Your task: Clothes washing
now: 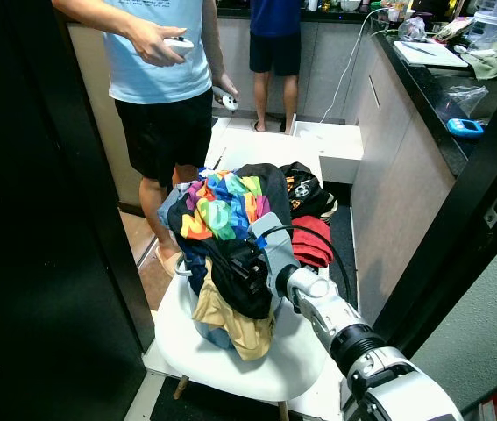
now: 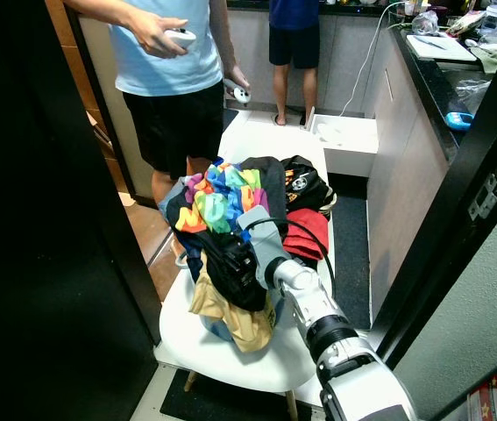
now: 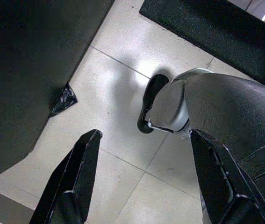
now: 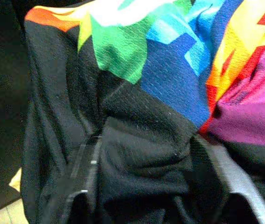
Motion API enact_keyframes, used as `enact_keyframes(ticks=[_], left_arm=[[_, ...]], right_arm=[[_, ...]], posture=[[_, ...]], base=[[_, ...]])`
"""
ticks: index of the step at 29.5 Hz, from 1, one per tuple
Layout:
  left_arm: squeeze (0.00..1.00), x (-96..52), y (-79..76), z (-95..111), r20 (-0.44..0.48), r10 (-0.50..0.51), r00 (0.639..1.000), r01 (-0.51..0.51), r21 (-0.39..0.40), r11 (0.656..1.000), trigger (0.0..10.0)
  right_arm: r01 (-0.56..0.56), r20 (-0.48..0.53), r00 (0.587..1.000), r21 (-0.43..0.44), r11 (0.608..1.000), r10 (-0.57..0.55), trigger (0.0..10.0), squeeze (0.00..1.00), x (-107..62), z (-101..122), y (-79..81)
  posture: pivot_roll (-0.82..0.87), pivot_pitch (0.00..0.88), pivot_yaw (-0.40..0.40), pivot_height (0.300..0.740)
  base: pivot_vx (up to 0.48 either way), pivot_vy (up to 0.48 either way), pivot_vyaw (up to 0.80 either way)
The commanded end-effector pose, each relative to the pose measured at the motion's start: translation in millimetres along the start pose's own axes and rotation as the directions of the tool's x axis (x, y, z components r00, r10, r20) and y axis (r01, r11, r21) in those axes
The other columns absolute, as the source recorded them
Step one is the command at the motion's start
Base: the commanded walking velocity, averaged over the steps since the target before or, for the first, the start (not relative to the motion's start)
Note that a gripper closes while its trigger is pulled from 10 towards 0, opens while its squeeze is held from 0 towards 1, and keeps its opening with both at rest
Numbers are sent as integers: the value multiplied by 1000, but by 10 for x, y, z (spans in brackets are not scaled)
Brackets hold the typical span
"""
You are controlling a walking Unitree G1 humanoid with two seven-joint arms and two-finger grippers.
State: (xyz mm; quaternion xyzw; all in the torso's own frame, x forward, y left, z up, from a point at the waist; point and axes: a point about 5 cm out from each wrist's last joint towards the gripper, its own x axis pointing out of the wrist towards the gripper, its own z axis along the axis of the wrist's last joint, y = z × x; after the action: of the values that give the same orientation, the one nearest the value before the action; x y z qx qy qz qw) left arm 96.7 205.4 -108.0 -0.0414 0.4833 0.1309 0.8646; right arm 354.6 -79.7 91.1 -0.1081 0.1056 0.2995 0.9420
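Note:
A heap of clothes [image 1: 230,263] lies on a white chair [image 1: 187,351]. On top is a black garment with a rainbow print [image 1: 217,206]; a red one [image 1: 314,241] and a tan one [image 1: 230,320] lie lower. My right gripper [image 1: 244,267] is pushed into the heap's black cloth. In the right wrist view the gripper [image 4: 146,140] stands open, with black cloth bunched between its spread fingers [image 4: 88,158]. My left gripper [image 3: 146,133] hangs open over pale floor tiles with nothing in it.
A person in a light blue shirt [image 1: 160,53] stands just behind the chair, holding white controllers. A second person [image 1: 274,44] stands farther back. A dark counter [image 1: 432,88] runs along the right, a black door frame [image 1: 458,210] is near right, and a dark panel [image 1: 38,219] is left.

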Motion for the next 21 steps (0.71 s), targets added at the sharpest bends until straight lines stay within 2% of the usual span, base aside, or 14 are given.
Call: enact_keyframes(ticks=[1,3,5,7,8,9,10,12,13,14,16,18,21], left_arm=[[0,-6,12,-30,-17,-5,1000,5,19,1000,10000],[0,1,6,-14,-18,-6,1000,7,17,1000,10000],[0,1,6,-14,-18,-6,1000,7,17,1000,10000],[0,4,2,-8,-19,-7,1000,8,17,1000,10000],[0,6,-1,-4,-20,-8,1000,9,16,1000,10000],[0,6,-1,-4,-20,-8,1000,9,16,1000,10000],[0,10,-9,4,-22,-10,1000,11,15,1000,10000],[0,14,-17,14,-21,-12,1000,12,14,1000,10000],[0,17,-21,22,-20,-12,1000,13,12,1000,10000],[0,17,-21,22,-20,-12,1000,13,12,1000,10000],[0,20,-26,30,-19,-14,1000,14,10,1000,10000],[0,20,-26,30,-19,-14,1000,14,10,1000,10000],[0,24,-34,42,-17,-16,1000,16,3,1000,10000]], right_arm=[[-4,-61,998,42,999,6,0,0,-28,-172,50],[-23,-28,999,115,993,27,0,0,-5,-125,80],[-23,-28,999,115,993,27,0,0,-5,-125,80],[-37,-12,999,148,988,39,0,0,4,-99,89],[-67,23,998,201,977,64,0,0,18,-41,103],[-67,23,998,201,977,64,0,0,18,-41,103],[-213,175,970,279,936,169,0,0,32,177,172],[-355,304,913,266,896,271,0,0,8,362,255],[-418,349,880,245,875,323,0,0,-13,438,305],[-418,349,880,245,875,323,0,0,-13,438,305],[-512,415,820,228,828,393,0,0,-60,544,380],[-512,415,820,228,828,393,0,0,-60,544,380],[-641,567,701,233,731,433,0,0,-152,810,450]], posture=[[175,0,-43,740],[174,0,-48,740],[174,0,-48,740],[174,0,-49,740],[174,0,-50,740],[174,0,-50,740],[172,0,-53,740],[171,0,-55,740],[171,0,-55,740],[171,0,-55,740],[175,0,-58,740],[175,0,-58,740],[177,0,-59,740]], base=[[0,0,0],[0,0,0],[0,0,0],[0,0,0],[0,0,0],[0,0,0],[0,0,0],[0,0,0],[0,0,0],[0,0,0],[0,0,0],[0,0,0],[0,0,0]])
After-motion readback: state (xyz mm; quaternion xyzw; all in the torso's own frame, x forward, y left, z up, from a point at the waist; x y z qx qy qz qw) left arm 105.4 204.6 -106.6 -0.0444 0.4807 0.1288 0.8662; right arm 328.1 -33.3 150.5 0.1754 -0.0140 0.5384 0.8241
